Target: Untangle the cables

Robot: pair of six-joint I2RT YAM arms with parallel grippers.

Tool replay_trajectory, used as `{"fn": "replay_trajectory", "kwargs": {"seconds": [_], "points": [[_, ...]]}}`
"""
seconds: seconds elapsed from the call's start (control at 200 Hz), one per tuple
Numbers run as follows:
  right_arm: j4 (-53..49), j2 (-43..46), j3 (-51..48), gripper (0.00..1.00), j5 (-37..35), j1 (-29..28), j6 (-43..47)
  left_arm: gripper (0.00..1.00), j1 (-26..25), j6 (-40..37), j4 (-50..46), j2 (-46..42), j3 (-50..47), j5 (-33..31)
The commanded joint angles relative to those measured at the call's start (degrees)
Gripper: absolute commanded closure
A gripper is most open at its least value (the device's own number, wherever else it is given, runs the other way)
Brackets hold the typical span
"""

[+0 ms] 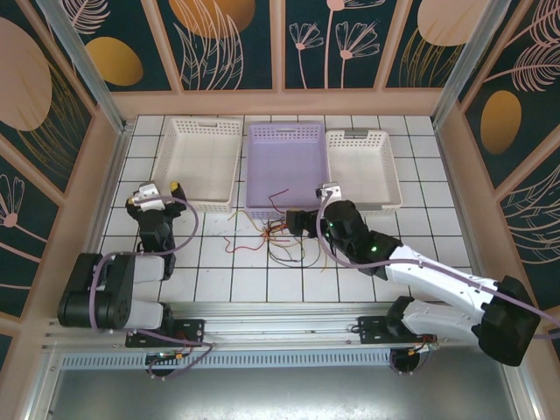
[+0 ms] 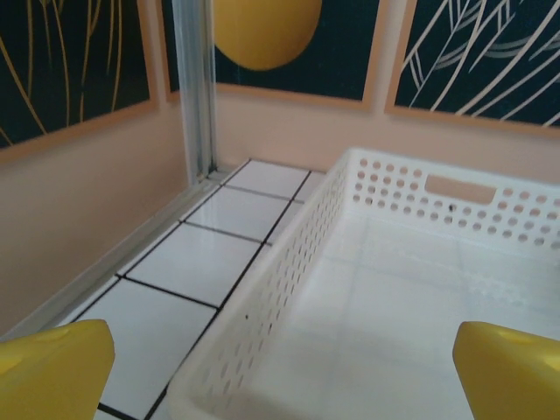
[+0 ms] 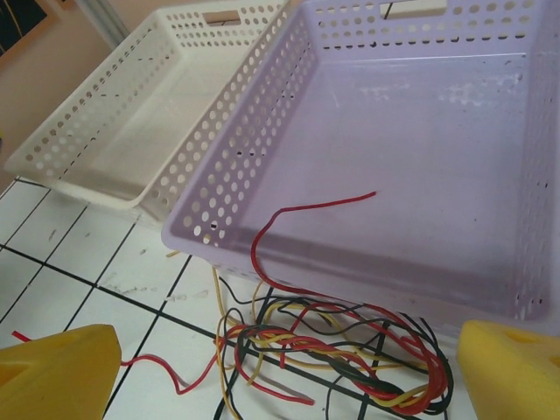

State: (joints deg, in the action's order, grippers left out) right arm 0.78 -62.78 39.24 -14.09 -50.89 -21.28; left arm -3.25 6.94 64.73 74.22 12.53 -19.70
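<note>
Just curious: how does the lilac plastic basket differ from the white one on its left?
The lilac perforated plastic basket stands centrally, the white perforated plastic basket leftmost. A thin red cable reaches over the lilac basket's near rim; none reaches the white basket. Both are shallow and rectangular.

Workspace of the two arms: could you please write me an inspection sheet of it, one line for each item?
Surface: white tiled table with dark grout lines.
Job's things: tangle of cables, red, yellow and black, on the tiles in front of the lilac basket; one red cable reaches over its rim.
Clutter: left white basket and right white basket flank the lilac one.
Pincers: left pincer open, facing the left white basket; right pincer open above the tangle, holding nothing.
Cables: thick lilac arm cables run along both arms.
Surroundings: peach walls with leaf-pattern panels; metal posts.
</note>
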Motion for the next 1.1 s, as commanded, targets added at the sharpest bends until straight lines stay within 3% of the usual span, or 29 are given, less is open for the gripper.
{"fn": "replay_trajectory", "kwargs": {"seconds": [0.0, 0.135, 0.27, 0.375, 0.485, 0.596, 0.691, 1.091], "points": [[-2.35, -2.69, 3.60, 0.01, 2.11, -0.45, 1.80, 0.01, 0.43, 3.26, -8.50, -6.07, 0.55, 1.33], [-4.09, -7.17, 6.25, 0.01, 2.92, -0.43, 1.88, 0.01, 0.43, 8.40, -17.83, -13.92, 2.16, 2.18], [-7.12, -11.83, 7.44, 0.01, 1.91, -0.44, -0.37, 0.01, 0.43, 19.31, -42.44, -19.21, 12.10, -3.01], [-5.19, -12.45, 3.79, 0.01, 0.39, -0.27, -2.86, 0.01, 0.43, 19.17, -56.04, -18.75, 22.02, 2.17], [-2.19, -13.18, 0.75, 0.01, 2.54, 0.43, -4.94, 0.01, 0.43, 26.96, -66.62, -17.13, 29.08, 3.64], [-0.21, -15.53, -0.10, 0.01, 4.12, 0.36, -6.96, 0.01, 0.48, 28.90, -70.16, -17.47, 31.23, 12.06], [2.27, -16.88, -1.21, 0.02, 5.90, 0.66, -9.36, 0.01, 0.43, 29.60, -72.16, -18.26, 31.23, 14.77], [4.12, -16.53, -5.74, 0.05, -0.67, 3.34, -14.01, 0.01, 0.48, 24.64, -74.44, -20.76, 30.62, 15.79]]}}
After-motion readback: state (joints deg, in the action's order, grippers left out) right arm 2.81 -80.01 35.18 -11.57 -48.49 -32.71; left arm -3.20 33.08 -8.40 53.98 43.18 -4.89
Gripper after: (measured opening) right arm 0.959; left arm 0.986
